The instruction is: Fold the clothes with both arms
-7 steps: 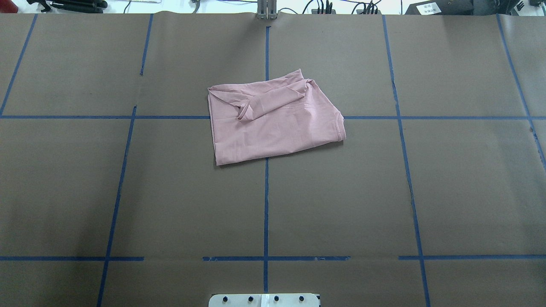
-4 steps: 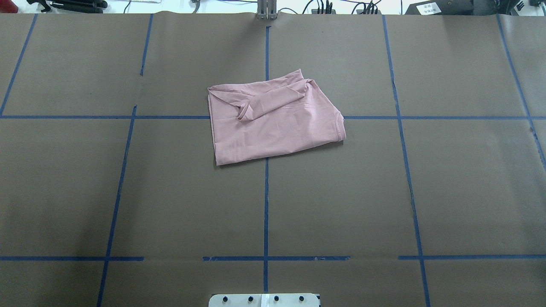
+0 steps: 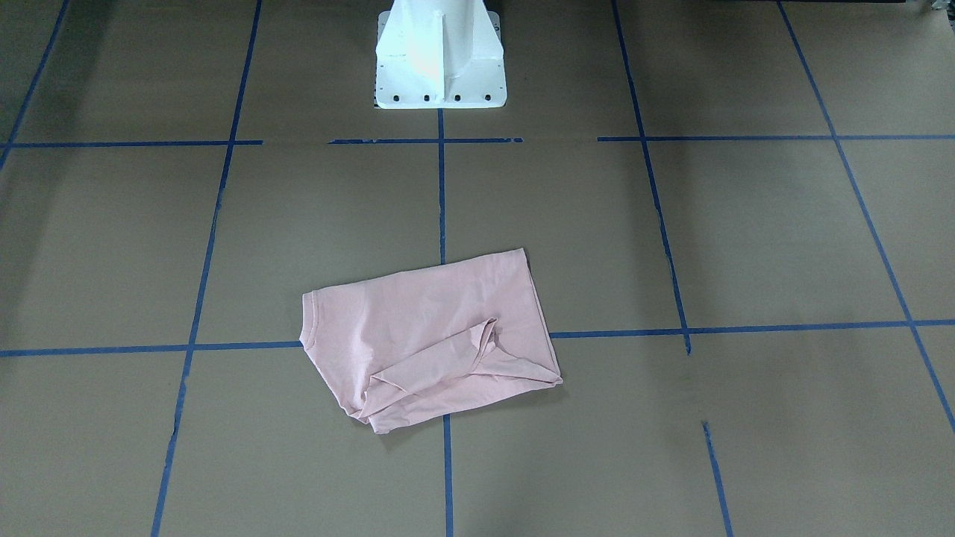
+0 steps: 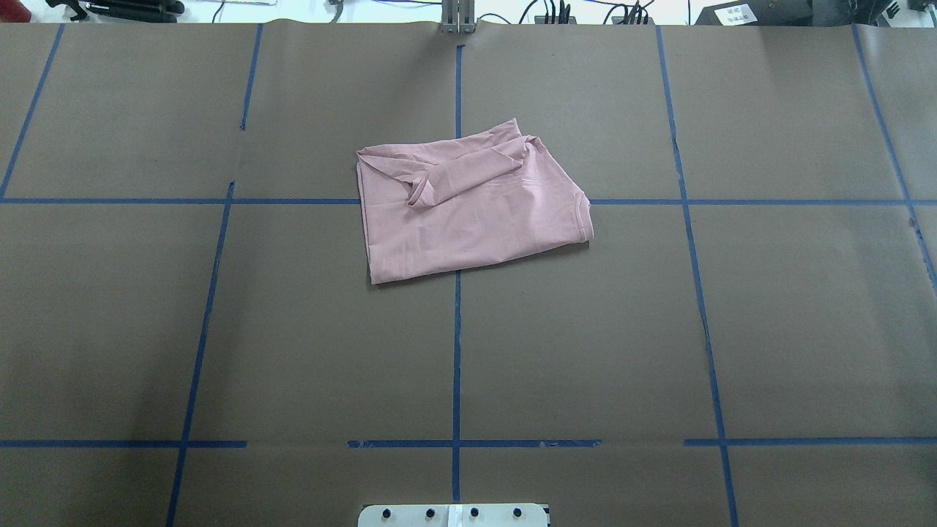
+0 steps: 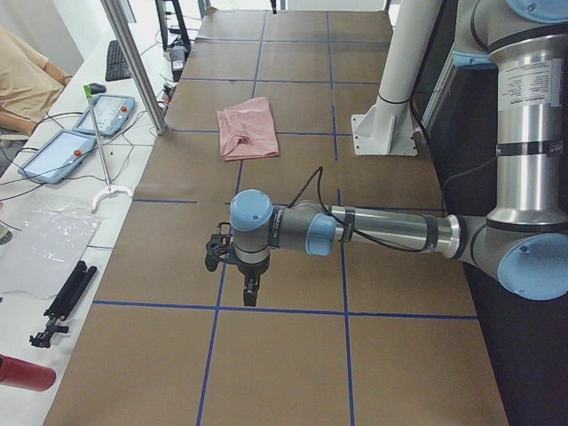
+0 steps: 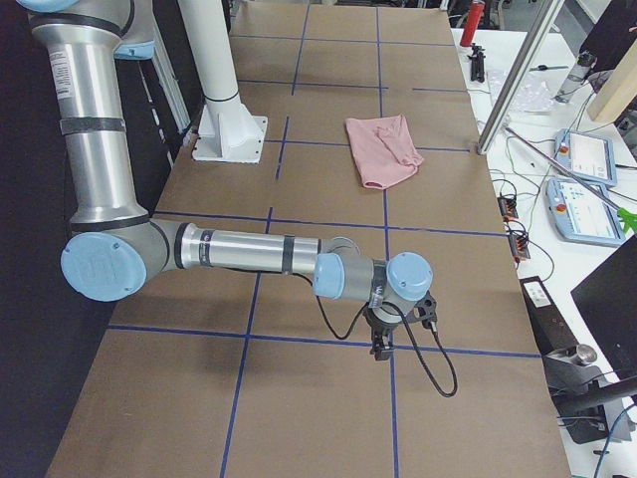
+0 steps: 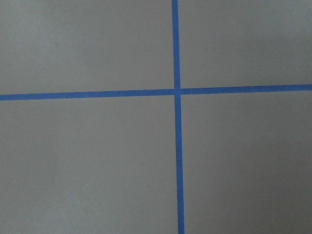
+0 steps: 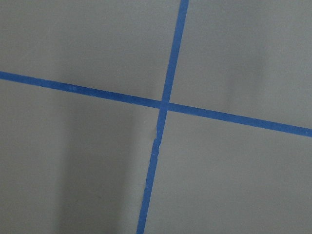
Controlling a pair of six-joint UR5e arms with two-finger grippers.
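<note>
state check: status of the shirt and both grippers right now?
Pale pink short-sleeved T-shirt: folded, plain side up, one sleeve across the top, flat on the brown paper-covered table, ungripped.
Left arm's black two-finger gripper: low over bare table, far from the shirt; open or shut, cannot tell.
Right arm's black two-finger gripper: low over bare table, far from the shirt; open or shut, cannot tell.

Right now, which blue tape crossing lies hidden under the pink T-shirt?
The one where the centre line meets the far cross line; the T-shirt covers it. Other crossings lie uncovered.
</note>
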